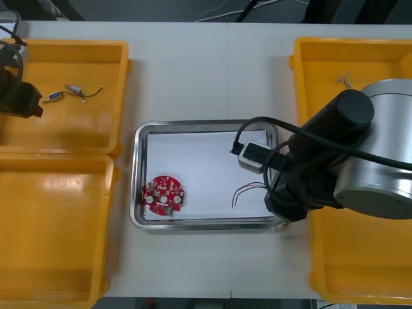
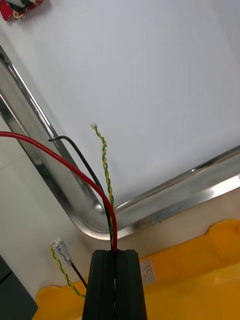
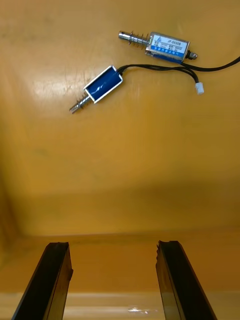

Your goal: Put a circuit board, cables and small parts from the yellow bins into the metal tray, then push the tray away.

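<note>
The yellow bin (image 1: 64, 129) at the table's far left corner sits under the left gripper (image 3: 112, 244), its fingers wide apart. The metal tray (image 1: 138, 187) is mid-table, not pushed yet. The red circuit board (image 1: 164, 194) lies by its near left corner. The right gripper (image 2: 115, 252) pinches cables (image 2: 106, 167) above its near right corner. Two small metal parts (image 3: 167, 46) wait in that bin.

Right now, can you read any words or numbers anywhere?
Only one label reads clearly.
Label on the small metal part in the left yellow bin, under the left gripper: "JF-0530B", other print too small.
Sticker on the right yellow bin by the right gripper, shut on cables: blurred.
Circuit board in the metal tray: markings too small.
</note>
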